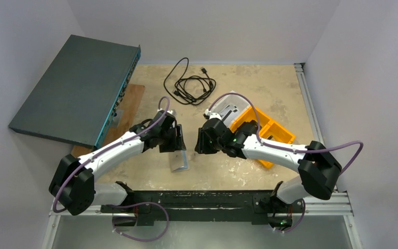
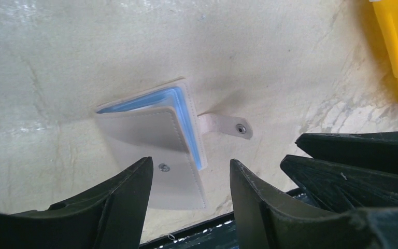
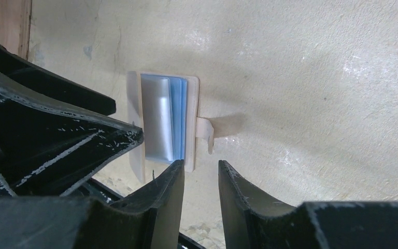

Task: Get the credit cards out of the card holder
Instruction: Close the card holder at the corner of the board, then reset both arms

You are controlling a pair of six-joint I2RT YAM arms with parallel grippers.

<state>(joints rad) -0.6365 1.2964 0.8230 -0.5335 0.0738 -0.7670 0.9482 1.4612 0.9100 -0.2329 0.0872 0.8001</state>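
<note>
The left claw (image 2: 190, 163) hovered open, empty, over the card holder (image 2: 150, 129), lying unsnapped on the desk (image 2: 290, 62), blue sleeves (image 2: 186, 111) fanned; the right claw (image 3: 201, 166), part-open and empty, sat beside its tab (image 3: 205, 132), seemingly to empty it.

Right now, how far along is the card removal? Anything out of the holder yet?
Done: the closure tab is unsnapped and the card holder lies partly open, its blue inner leaves showing.
In hand: nothing is gripped. The left gripper and right gripper both sit open right at the holder.
Left: all the cards. None shows outside the holder.
</note>
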